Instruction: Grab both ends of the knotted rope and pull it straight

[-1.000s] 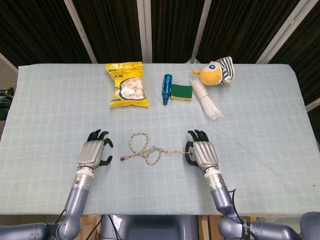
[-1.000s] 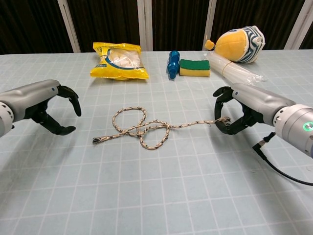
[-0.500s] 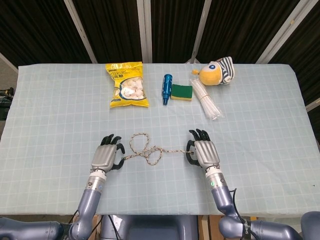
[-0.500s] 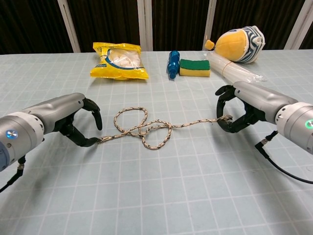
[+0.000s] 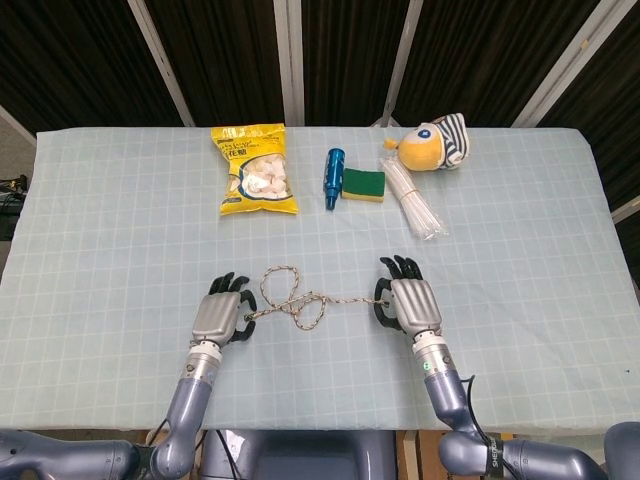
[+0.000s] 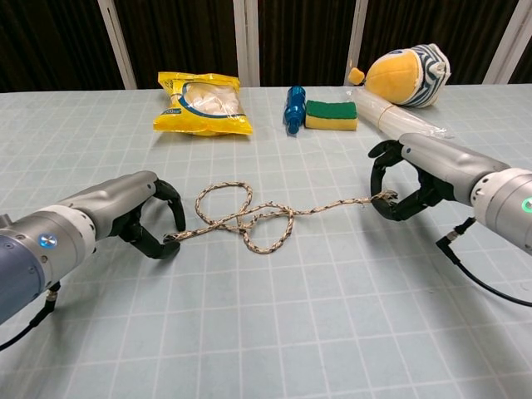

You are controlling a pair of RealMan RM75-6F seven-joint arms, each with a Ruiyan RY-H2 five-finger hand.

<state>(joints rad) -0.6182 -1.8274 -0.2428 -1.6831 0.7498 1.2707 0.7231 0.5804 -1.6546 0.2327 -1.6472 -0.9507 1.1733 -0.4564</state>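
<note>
Left hand [image 6: 145,218] moved in; one rope [image 6: 249,220], two hands.

On the table [image 5: 120,230], a knotted rope [image 5: 300,305] lies near the middle, between the left hand [image 5: 222,318] and the right hand [image 5: 412,305], one at each end. Behind it, left to right: a snack bag [image 5: 255,170], a bottle [image 5: 332,178], a sponge [image 5: 363,185], a bundle of straws [image 5: 415,205], with a stuffed toy [image 5: 436,143] farthest back.
</note>
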